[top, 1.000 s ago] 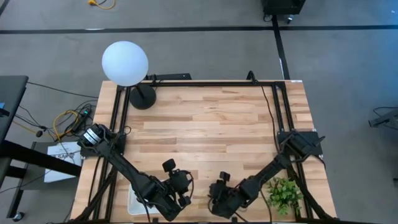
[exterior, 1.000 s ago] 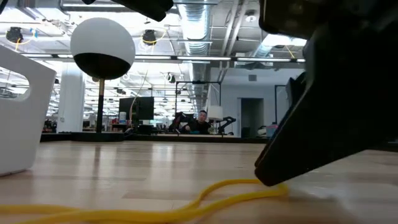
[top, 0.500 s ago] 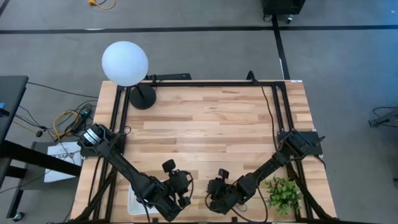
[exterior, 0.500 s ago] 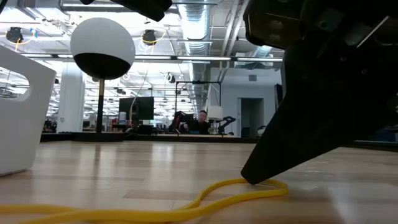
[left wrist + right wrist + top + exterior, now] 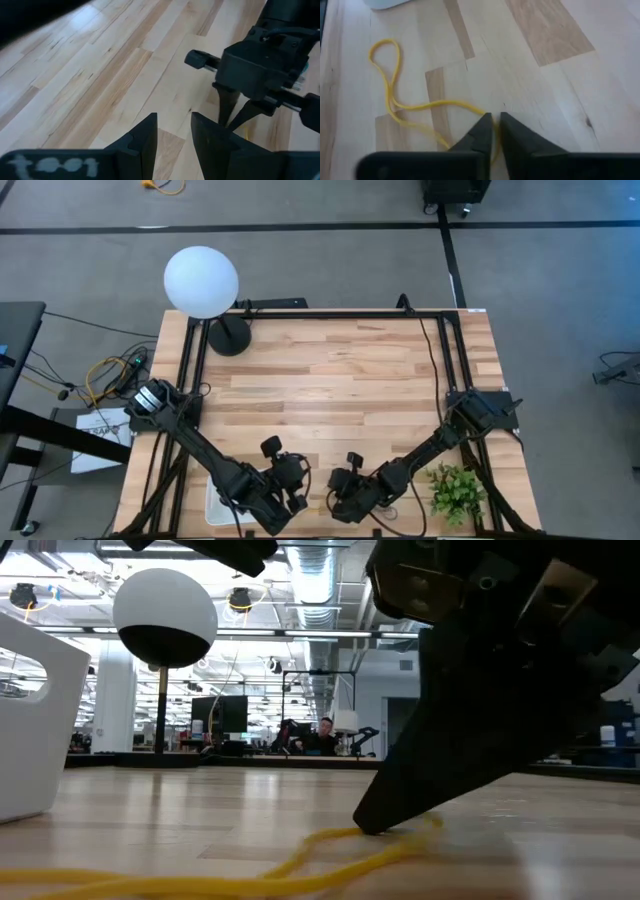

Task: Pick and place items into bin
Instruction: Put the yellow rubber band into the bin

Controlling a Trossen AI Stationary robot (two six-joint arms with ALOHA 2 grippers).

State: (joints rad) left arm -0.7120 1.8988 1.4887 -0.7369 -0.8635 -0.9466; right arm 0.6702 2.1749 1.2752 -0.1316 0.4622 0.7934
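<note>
A yellow rubber-band loop (image 5: 395, 95) lies slack on the wooden table near its front edge, and shows in the low view (image 5: 250, 875) as well. My right gripper (image 5: 496, 131) is down at the table (image 5: 335, 508), shut on one end of the band. The white bin (image 5: 215, 502) stands at the front left (image 5: 30, 720). Beside it my left gripper (image 5: 174, 137) hovers above the table (image 5: 297, 498), open, with nothing between its fingers. My right gripper pinches the yellow band's near end (image 5: 485, 111) between its two fingertips. The fingers slant down from the table's right, their tips (image 5: 372, 823) at the tabletop. The rest of the band lies slack on the wood, its far loop (image 5: 382, 47) toward the bin.
A white globe lamp (image 5: 202, 280) stands at the back left corner, and a small green plant (image 5: 455, 492) at the front right. Black rails run along the table's sides. Bare wood fills the middle and the far half.
My right gripper has sunk a little and gone toward the table's left edge, its fingertip sliding along the wood. The band's end under the tip has been drawn left with it and has bunched; the rest of the band stays on the table.
</note>
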